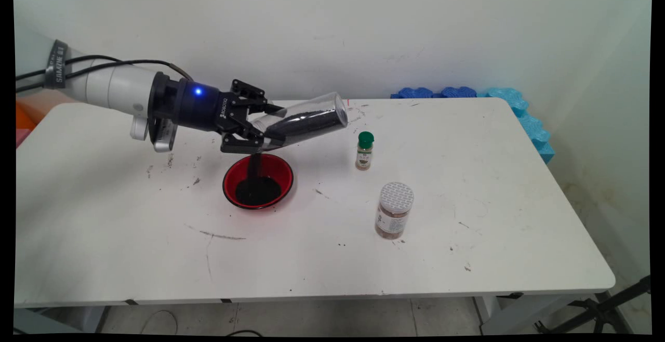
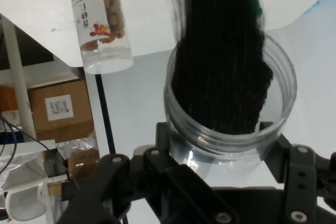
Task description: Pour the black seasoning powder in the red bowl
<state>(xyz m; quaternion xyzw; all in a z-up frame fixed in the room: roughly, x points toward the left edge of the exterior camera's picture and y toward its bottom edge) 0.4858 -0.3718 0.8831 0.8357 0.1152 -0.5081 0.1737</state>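
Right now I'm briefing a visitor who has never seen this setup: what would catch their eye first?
The gripper, left of centre above the table, holds a clear jar tipped mouth-down, with dark grains streaming into the red bowl right below it. To the right stand a small green-capped bottle and, nearer the camera, a white-lidded jar of brown contents.

Bright, even indoor light lay over the white table [image 1: 467, 201].
It fell softly from above, so the wall [image 1: 363, 20] and tabletop looked pale and nearly flat. The capped jar [image 1: 394, 217] and the green-lidded bottle [image 1: 364, 150] cast only faint, short shadows at their bases. The red bowl [image 1: 258, 181] showed a thin gleam along its rim. In the hand view, the clear jar [image 2: 281, 95] clamped in the gripper [image 2: 218, 148] carried pale reflections on its lip, and the falling dark grains [image 2: 220, 51] smeared into streaks.
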